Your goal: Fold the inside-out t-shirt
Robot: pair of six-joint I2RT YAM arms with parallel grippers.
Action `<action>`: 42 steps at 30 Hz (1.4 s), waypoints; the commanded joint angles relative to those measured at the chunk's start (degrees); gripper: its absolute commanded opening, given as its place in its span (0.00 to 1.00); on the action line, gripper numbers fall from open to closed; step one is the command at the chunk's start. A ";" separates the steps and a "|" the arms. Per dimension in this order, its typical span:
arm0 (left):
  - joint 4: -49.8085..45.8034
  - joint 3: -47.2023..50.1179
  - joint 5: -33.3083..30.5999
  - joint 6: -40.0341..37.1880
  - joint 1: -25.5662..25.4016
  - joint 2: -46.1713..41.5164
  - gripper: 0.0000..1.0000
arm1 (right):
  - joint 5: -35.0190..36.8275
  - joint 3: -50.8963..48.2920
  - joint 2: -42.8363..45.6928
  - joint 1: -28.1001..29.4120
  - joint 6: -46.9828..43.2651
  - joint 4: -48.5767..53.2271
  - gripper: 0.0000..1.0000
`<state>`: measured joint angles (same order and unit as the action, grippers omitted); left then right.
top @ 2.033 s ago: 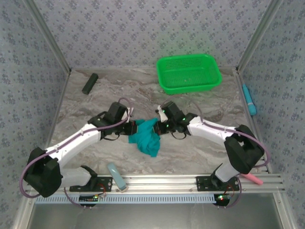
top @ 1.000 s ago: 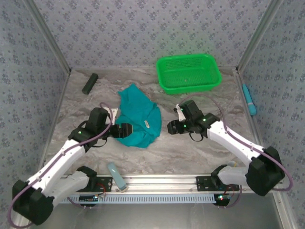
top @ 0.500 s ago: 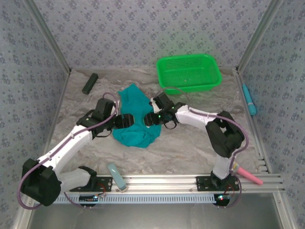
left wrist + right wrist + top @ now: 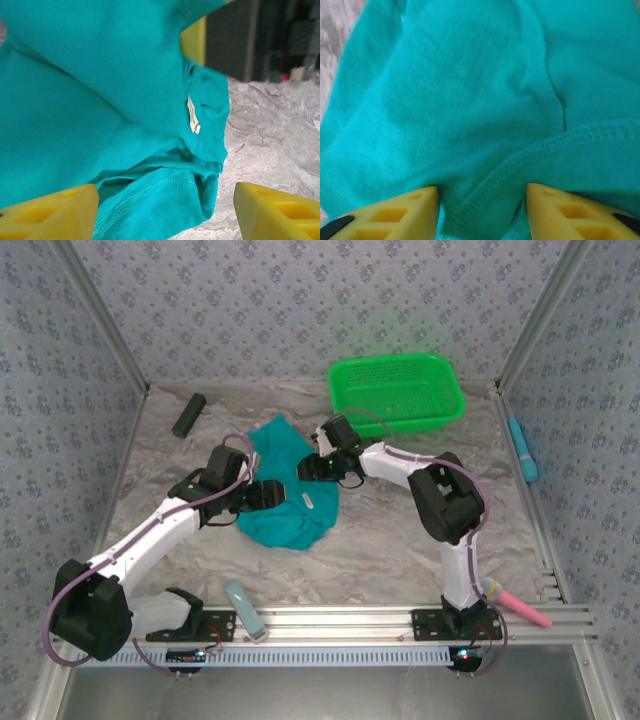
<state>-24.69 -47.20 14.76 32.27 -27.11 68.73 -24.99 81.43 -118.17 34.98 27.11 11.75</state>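
Nearest the arm bases, on the front rail, I see a pale blue tool point(image 4: 245, 608) at left and a pink-handled tool point(image 4: 520, 605) at right. Beyond them stretches bare marbled bench point(image 4: 380, 540).

At mid-bench, a little left of centre, lies the inside-out t-shirt point(image 4: 290, 495). It is plain teal cloth in a rumpled, roughly rounded heap, with one lobe reaching toward the far side. A small white neck tag point(image 4: 308, 501) sits exposed on its upper surface. In the left wrist view the tag point(image 4: 193, 116) lies along a curved seam, and a stitched hem runs below it. In the right wrist view I see a raised seam and a chain-stitched hem crossing the soft cloth.

The left end effector point(image 4: 272, 492) reaches in from the shirt's left side and sits over its cloth, near the tag. In its own wrist view the left end effector point(image 4: 165, 210) has its yellow fingers point(image 4: 50, 212) wide apart. One finger is over the shirt and the other over bare bench just past the shirt's edge.

The right end effector point(image 4: 318, 468) meets the shirt's far right edge, so the garment lies between the two. Seen from its wrist, the right end effector point(image 4: 482, 210) has its fingers point(image 4: 395, 212) apart, with a hemmed fold bunched in the gap. I cannot tell whether the pads press it.

Farther back, a dark block point(image 4: 188, 414) rests at far left, well apart from the shirt. A bright green mesh basket point(image 4: 398, 424) stands at far right, near the right arm's wrist. A blue tube point(image 4: 522, 450) lies along the right wall.
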 commanded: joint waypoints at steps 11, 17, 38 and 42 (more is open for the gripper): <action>-0.75 -4.85 11.95 4.37 6.44 -4.36 0.79 | -20.03 7.08 10.84 0.99 -6.76 2.19 0.00; -3.48 -5.23 9.37 2.72 8.30 -5.82 0.84 | -17.82 5.86 11.91 4.76 -10.04 6.30 0.31; 3.47 -10.18 2.23 1.61 -0.74 12.79 0.85 | -1.03 -17.72 23.54 -4.09 -10.50 5.75 0.57; 3.08 -13.73 0.36 1.30 -0.70 16.78 0.81 | -0.89 -11.48 19.37 -3.95 -11.47 3.47 0.58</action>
<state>-22.48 -57.93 17.10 34.48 -27.77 83.88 -26.72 64.84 -96.51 30.87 15.81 19.29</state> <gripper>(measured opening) 0.813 0.583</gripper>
